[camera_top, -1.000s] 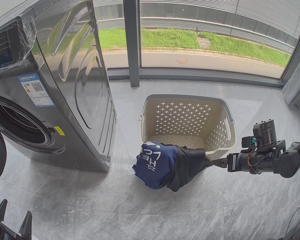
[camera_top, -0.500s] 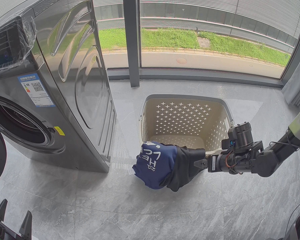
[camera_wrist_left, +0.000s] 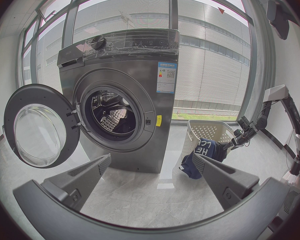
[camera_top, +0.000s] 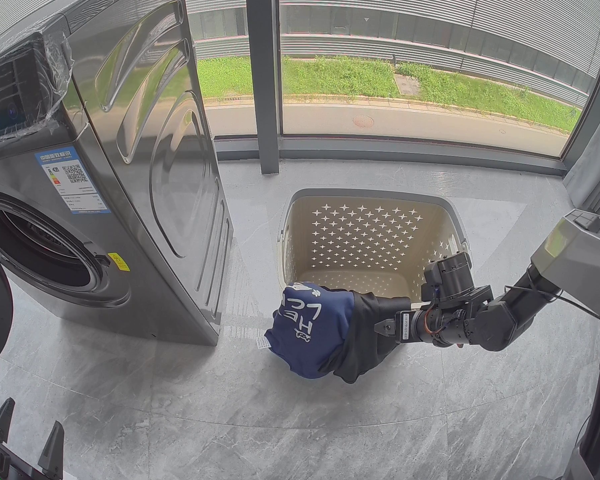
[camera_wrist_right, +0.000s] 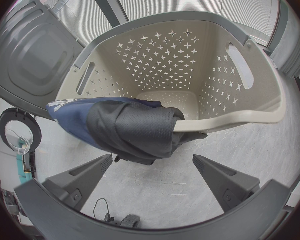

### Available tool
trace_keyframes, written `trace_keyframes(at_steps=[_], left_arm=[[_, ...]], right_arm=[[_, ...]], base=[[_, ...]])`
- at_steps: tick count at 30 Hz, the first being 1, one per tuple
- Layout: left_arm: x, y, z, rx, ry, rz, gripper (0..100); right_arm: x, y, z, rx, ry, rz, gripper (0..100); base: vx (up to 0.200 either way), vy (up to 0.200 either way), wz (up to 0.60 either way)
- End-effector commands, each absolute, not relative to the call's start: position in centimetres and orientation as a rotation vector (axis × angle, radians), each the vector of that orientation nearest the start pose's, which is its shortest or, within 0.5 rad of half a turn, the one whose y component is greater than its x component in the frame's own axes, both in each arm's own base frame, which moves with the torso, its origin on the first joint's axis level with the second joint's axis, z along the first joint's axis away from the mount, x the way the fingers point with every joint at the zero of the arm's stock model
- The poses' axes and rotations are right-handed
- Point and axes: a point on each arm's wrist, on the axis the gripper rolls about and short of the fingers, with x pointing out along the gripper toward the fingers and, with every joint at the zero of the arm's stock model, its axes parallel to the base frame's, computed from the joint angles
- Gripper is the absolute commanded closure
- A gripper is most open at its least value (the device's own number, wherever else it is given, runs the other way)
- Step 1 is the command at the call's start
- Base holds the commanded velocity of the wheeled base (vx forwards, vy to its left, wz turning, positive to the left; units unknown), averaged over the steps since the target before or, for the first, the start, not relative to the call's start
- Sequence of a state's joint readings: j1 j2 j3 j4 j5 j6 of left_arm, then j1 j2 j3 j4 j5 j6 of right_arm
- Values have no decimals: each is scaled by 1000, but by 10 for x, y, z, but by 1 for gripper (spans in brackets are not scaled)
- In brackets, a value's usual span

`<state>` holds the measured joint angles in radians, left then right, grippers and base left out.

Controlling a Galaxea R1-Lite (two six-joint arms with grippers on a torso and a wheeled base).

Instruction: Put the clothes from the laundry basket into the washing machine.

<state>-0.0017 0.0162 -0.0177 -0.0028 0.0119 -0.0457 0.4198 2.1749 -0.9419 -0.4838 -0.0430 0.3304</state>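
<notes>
A blue garment (camera_top: 310, 328) and a black garment (camera_top: 370, 335) hang over the near rim of the beige laundry basket (camera_top: 373, 198), spilling towards the floor. My right gripper (camera_top: 382, 329) is level with that rim, open, its tips right at the black cloth. In the right wrist view the black garment (camera_wrist_right: 133, 130) lies just ahead of the open right gripper (camera_wrist_right: 150, 159), with the blue garment (camera_wrist_right: 70, 117) beyond it. The grey washing machine (camera_top: 147, 168) stands at left with its drum (camera_wrist_left: 113, 115) exposed and its door (camera_wrist_left: 40, 127) swung open. My left gripper (camera_top: 27, 435) is low at the near left, open and holding nothing.
A window wall and dark pillar (camera_top: 263, 68) stand behind the basket. Bare grey floor (camera_top: 247, 408) stretches between the machine, the basket and me. A cable (camera_wrist_right: 100, 205) lies on the floor near my base. A curtain (camera_top: 597, 168) hangs at far right.
My right arm has moved left along the basket's near rim, bringing its gripper up to the black garment. The clothes, basket and left arm have stayed put.
</notes>
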Motion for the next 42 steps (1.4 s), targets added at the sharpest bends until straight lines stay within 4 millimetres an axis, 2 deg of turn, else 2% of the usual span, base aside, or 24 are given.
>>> trace_keyframes(at_steps=[1,12,13,17,22,29,35,42], left_arm=[[-22,0,76,-46,1,11,0],[-22,0,76,-46,1,12,0],[-22,0,76,-46,1,11,0],[-22,0,76,-46,1,11,0],[-22,0,76,-46,1,11,0],[-22,0,76,-48,1,11,0],[-22,0,76,-48,1,11,0],[-22,0,76,-48,1,12,0]], right_arm=[[356,156,21,137,795,221,0],[368,165,21,153,767,234,0],[369,166,21,160,765,232,100],[371,167,24,178,755,229,100],[365,165,26,178,756,235,100],[330,153,80,199,679,270,100],[291,153,122,217,603,346,100],[264,151,143,219,556,385,100]], base=[[0,0,0],[0,0,0],[0,0,0],[0,0,0],[0,0,0],[0,0,0],[0,0,0],[0,0,0]])
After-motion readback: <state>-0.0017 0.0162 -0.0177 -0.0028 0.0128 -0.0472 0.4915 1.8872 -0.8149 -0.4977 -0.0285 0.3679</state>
